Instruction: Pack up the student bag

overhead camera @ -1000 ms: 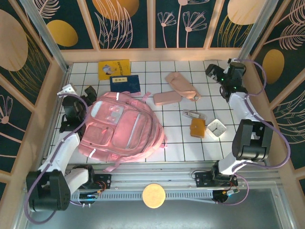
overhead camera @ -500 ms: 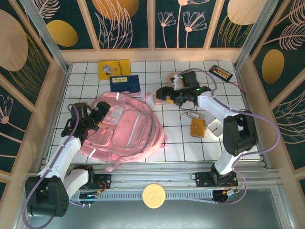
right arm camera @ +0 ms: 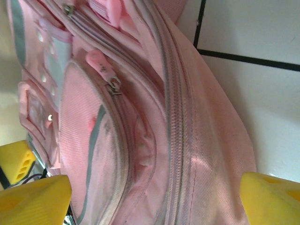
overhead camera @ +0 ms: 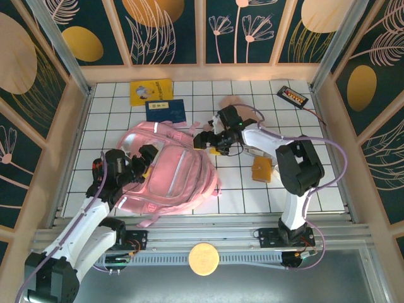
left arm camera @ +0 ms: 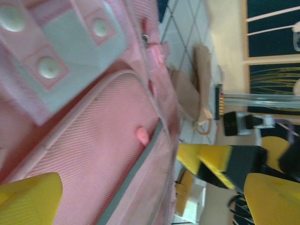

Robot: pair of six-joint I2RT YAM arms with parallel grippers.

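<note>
Over the surface's left half, left hand and right hand, both released, have reached the student bag; unzipping likely follows.

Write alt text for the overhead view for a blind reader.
A large pink backpack lies flat on a white gridded table, with the left gripper over its left side and the right gripper at its far right edge.

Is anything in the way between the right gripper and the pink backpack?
Nothing visible does. The right gripper sits open at the student bag, by its far right edge, with the bag's fabric directly ahead of the fingers.
</note>
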